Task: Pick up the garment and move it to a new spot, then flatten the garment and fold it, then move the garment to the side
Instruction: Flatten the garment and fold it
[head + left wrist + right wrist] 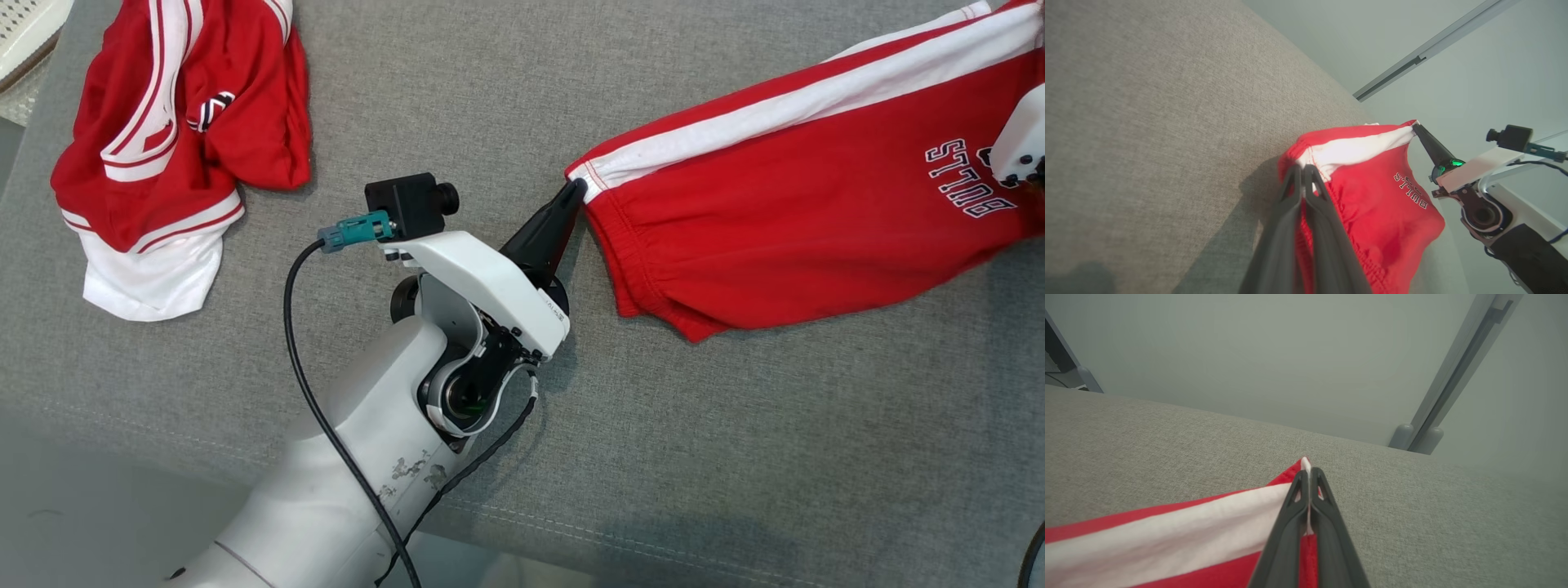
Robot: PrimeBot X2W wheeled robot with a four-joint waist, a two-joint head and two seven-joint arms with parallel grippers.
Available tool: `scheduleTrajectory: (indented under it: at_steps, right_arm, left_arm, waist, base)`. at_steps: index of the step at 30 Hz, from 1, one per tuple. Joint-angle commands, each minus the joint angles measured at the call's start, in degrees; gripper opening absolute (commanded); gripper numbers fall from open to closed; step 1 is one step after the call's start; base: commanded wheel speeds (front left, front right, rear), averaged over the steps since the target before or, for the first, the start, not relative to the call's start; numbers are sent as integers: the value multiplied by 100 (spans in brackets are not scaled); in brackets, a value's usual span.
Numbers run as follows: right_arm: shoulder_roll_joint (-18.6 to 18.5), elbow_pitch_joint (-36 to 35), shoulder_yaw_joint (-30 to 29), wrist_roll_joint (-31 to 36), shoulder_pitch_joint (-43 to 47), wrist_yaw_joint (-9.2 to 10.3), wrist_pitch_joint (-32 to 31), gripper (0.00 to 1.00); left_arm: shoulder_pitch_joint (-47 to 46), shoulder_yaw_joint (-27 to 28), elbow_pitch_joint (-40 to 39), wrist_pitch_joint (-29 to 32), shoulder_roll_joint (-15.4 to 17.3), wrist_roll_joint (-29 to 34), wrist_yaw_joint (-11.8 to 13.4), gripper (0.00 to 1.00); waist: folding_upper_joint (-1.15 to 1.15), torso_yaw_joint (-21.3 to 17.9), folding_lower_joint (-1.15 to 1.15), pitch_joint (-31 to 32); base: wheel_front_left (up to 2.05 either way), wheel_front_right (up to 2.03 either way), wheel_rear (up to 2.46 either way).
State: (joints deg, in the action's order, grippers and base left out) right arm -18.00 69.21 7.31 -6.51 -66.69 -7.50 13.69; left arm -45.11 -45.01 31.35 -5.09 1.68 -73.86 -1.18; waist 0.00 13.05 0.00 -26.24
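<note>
The garment [784, 212] is a pair of red shorts with a white side stripe and "BULLS" lettering, stretched out over the right half of the grey fabric surface [490, 98]. My left gripper [575, 189] is shut on its left corner, by the white stripe and the elastic band. In the left wrist view the shut fingers [1303, 170] pinch that corner of the garment [1380, 196], and my right gripper [1414, 127] pinches the far corner. In the right wrist view my right gripper [1308, 473] is shut on the tip of the striped edge [1167, 522]. The cloth hangs taut between both grippers.
A second red and white garment [175, 139] lies crumpled at the upper left. A white basket [24, 33] shows at the top left corner. The surface's front edge runs along the lower left. My right wrist housing [1020, 143] sits over the shorts at the right edge.
</note>
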Motion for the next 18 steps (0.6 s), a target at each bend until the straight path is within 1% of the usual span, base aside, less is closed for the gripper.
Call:
scheduleTrajectory:
  at_steps: [1,2,3,4,6,11,12,16,18]
  right_arm:
    - [24,-45,1,35,-75,1,99,85]
    - [20,-29,-17,53,-93,1,109,100]
    - [15,-16,-33,73,-102,1,115,100]
    - [13,-4,-50,92,-111,1,120,100]
    - [7,-24,-103,129,-126,1,125,100]
    - [92,-579,-244,140,112,1,128,100]
    - [92,-579,-244,140,112,1,128,100]
    - [206,-1166,-278,44,525,1,129,100]
    - [259,-1489,-254,-49,770,1,129,100]
  left_arm:
    - [-244,48,-89,-108,121,-74,11,44]
    - [-285,-14,-97,-159,121,-119,12,50]
    - [-330,-78,-104,-219,121,-152,15,74]
    - [-370,-137,-110,-273,121,-197,21,100]
    - [-447,-228,-91,-410,121,-245,53,100]
    - [-528,-320,191,-774,121,-137,255,100]
    - [-528,-320,191,-774,121,-137,255,100]
    - [-444,-159,407,-966,125,275,429,100]
    - [-333,143,334,-984,156,655,506,100]
  waist:
    - [0,51,0,-41]
    - [0,71,0,-56]
    - [0,86,0,-71]
    - [0,94,0,-87]
    - [0,90,0,-109]
    - [0,5,0,-37]
    - [0,5,0,-37]
    - [0,-118,0,119]
    - [0,-190,0,213]
  base:
    - [0,0,0]
    - [0,0,0]
    - [0,0,0]
    - [0,0,0]
    - [0,0,0]
    - [0,0,0]
    - [0,0,0]
    - [0,0,0]
    - [0,0,0]
